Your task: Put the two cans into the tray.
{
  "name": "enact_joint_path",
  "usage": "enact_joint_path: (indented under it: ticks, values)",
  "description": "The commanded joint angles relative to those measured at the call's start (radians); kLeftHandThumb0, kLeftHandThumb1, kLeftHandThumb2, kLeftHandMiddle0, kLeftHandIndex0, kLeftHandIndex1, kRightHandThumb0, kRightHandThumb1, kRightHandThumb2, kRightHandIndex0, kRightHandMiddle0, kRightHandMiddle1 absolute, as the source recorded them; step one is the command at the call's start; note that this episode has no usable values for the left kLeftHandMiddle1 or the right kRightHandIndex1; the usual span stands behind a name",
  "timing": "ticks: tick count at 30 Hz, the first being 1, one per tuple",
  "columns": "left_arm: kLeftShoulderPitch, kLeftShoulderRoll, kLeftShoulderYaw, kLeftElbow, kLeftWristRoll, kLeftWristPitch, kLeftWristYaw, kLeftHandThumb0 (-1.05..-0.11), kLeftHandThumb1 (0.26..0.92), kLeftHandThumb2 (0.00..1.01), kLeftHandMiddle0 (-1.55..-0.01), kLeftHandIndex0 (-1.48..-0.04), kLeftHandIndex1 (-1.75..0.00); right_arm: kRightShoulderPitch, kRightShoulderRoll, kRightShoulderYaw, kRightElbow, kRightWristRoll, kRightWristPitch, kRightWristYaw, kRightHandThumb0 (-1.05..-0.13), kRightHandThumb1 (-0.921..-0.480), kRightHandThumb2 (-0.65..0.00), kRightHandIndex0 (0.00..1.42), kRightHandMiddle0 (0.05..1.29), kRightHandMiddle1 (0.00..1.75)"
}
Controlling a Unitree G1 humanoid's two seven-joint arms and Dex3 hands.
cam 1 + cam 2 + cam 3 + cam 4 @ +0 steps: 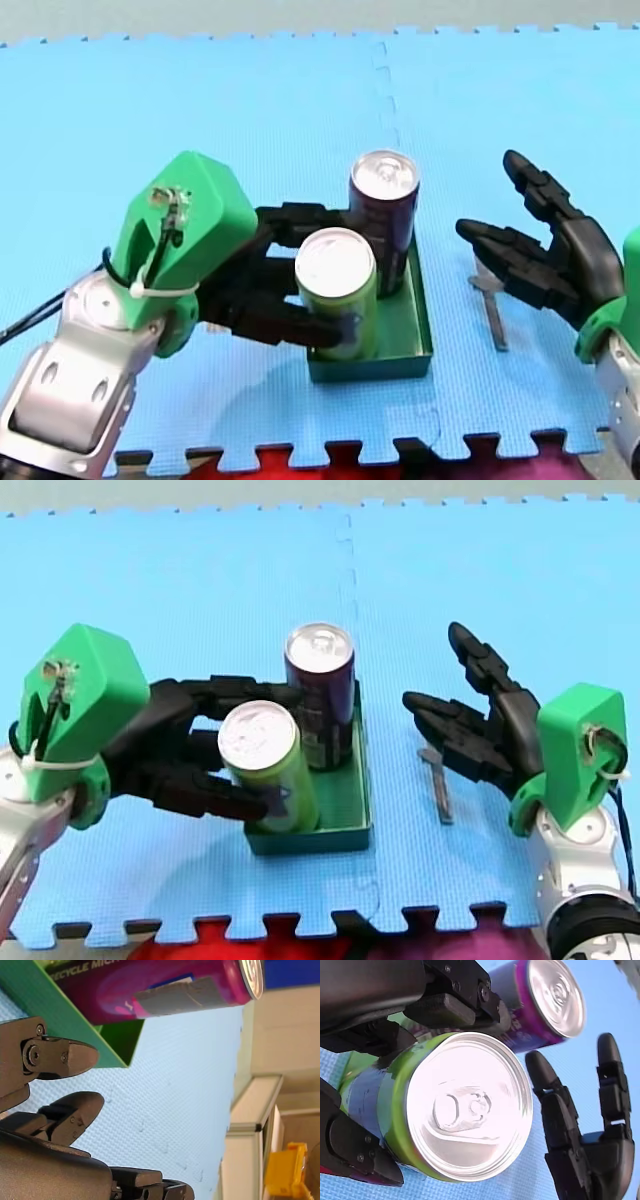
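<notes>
A green can [337, 290] stands upright at the near end of the green tray [400, 362]. My left hand [325, 275] is shut on it, with the thumb in front and the other fingers behind; the second wrist view shows this can's top [465, 1110] close up. A purple can [385, 215] stands upright at the tray's far end, just behind the green can. My right hand [500, 205] hovers to the right of the tray, holding nothing. The first wrist view shows the purple can [165, 990] in the tray [45, 1015].
A small grey metal strip [492, 310] lies on the blue foam mat [200, 100] right of the tray, under my right hand. The mat's jagged front edge [330, 450] runs close before the tray. Pale furniture [255, 1105] and a yellow object [287, 1175] stand beyond the mat.
</notes>
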Motion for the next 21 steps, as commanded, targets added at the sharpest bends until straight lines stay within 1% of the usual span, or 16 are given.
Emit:
enact_joint_path:
  ticks: [1,2,4,6,8,10,11,12,14,16,21]
  values:
    - [0.007,0.015,-0.01,-0.006,0.015,-0.048,-0.005,-1.03,0.921,0.12,-0.69,-0.33,0.0,0.002,-0.002,-0.002,-0.003,0.005,-0.004,0.005,-1.048,-0.921,-0.35,0.57,0.14,0.0]
    - [0.007,0.025,-0.018,-0.003,0.027,-0.07,-0.01,-1.028,0.921,0.12,-0.69,-0.3,0.0,0.002,-0.002,-0.003,-0.003,0.007,-0.002,0.008,-1.048,-0.921,-0.35,0.57,0.14,0.0]
    - [0.005,0.047,-0.034,0.003,0.046,-0.111,-0.032,-1.026,0.921,0.13,-0.47,-0.18,0.0,0.002,0.0,-0.006,-0.001,0.01,0.0,0.014,-1.048,-0.921,-0.35,0.57,0.14,0.0]
    - [0.002,0.065,-0.045,0.008,0.058,-0.147,-0.057,-1.027,0.921,0.14,-0.4,-0.15,0.0,0.002,0.001,-0.007,0.0,0.014,0.001,0.017,-1.048,-0.921,-0.35,0.57,0.15,0.0]
    - [0.002,0.073,-0.046,0.01,0.06,-0.171,-0.072,-1.029,0.921,0.14,-0.37,-0.13,0.0,0.001,0.002,-0.009,0.003,0.015,0.0,0.02,-1.048,-0.921,-0.35,0.57,0.15,0.0]
    - [0.007,0.074,-0.042,0.003,0.057,-0.176,-0.078,-1.031,0.921,0.14,-0.36,-0.13,0.0,0.001,0.001,-0.01,0.006,0.016,0.0,0.021,-1.048,-0.921,-0.351,0.57,0.15,0.0]
    - [0.009,0.073,-0.039,-0.001,0.054,-0.174,-0.08,-1.041,0.914,0.09,-0.34,-0.13,0.0,0.0,0.001,-0.01,0.007,0.017,-0.001,0.021,-1.048,-0.921,-0.351,0.57,0.15,0.0]
    - [0.011,0.073,-0.037,-0.006,0.052,-0.171,-0.08,-1.045,0.907,0.07,-0.33,-0.12,0.0,0.0,0.001,-0.011,0.009,0.017,-0.001,0.021,-1.048,-0.921,-0.352,0.57,0.15,0.0]
    - [0.012,0.069,-0.032,-0.012,0.045,-0.161,-0.081,-1.047,0.841,0.02,-0.3,-0.12,0.0,0.0,0.001,-0.011,0.011,0.017,-0.002,0.022,-1.048,-0.921,-0.353,0.58,0.15,0.0]
    - [0.014,0.065,-0.027,-0.016,0.034,-0.151,-0.081,-1.048,0.804,0.0,-0.29,-0.12,0.0,0.0,0.001,-0.012,0.012,0.018,-0.003,0.023,-1.048,-0.921,-0.354,0.58,0.15,0.01]
    - [0.017,0.058,-0.019,-0.009,0.014,-0.155,-0.086,-1.048,0.774,0.0,-0.26,-0.11,0.0,0.001,0.003,-0.014,0.01,0.019,-0.003,0.024,-1.048,-0.921,-0.355,0.59,0.16,0.01]
